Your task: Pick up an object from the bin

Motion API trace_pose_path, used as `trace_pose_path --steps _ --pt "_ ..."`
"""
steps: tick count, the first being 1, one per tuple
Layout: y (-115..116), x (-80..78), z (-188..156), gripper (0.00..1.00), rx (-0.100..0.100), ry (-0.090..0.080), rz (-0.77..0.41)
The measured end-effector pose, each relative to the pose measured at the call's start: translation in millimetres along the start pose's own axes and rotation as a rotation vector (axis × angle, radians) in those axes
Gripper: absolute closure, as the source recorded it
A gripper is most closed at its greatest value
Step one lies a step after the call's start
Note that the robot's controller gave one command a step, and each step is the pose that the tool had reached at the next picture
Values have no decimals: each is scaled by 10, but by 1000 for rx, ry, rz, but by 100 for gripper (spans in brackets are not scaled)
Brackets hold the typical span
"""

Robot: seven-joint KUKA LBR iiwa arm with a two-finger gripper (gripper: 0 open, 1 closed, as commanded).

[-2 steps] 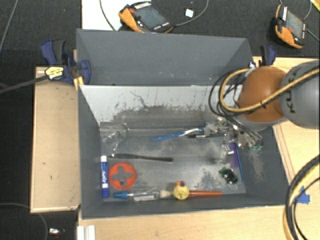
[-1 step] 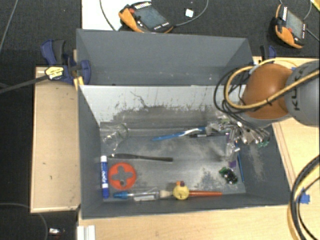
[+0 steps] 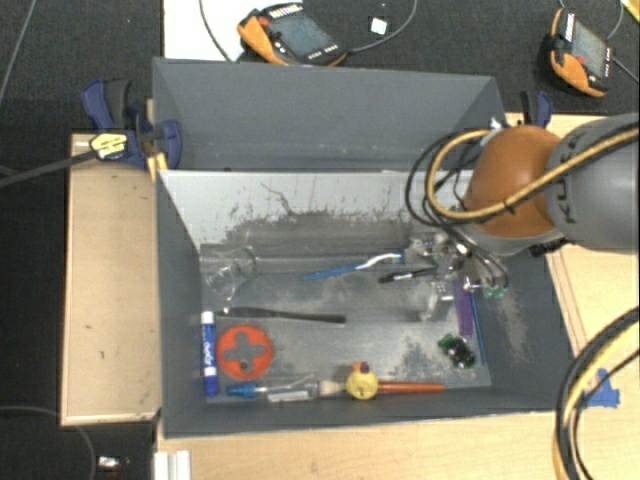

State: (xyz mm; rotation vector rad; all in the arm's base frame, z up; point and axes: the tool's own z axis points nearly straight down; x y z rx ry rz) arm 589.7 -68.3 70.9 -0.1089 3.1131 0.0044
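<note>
You see your end effector (image 3: 440,280) low at the bin's (image 3: 180,288) three o'clock side, a purple pen (image 3: 466,318) just beside it toward five o'clock, and you cannot tell whether it is spread or pressed together.

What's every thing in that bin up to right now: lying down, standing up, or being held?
blue marker: lying flat, far left.
orange disc: lying flat, beside the marker.
black stick: lying flat, mid-floor.
toothbrush: lying flat, towards the back.
yellow duck: resting at the front edge.
purple stick: lying on the right.
gripper: low in the bin, by the purple stick's upper end.
</note>
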Motion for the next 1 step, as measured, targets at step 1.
trace_pose_path --steps 1 --pt "-326 101 -15 100 1 0 -159"
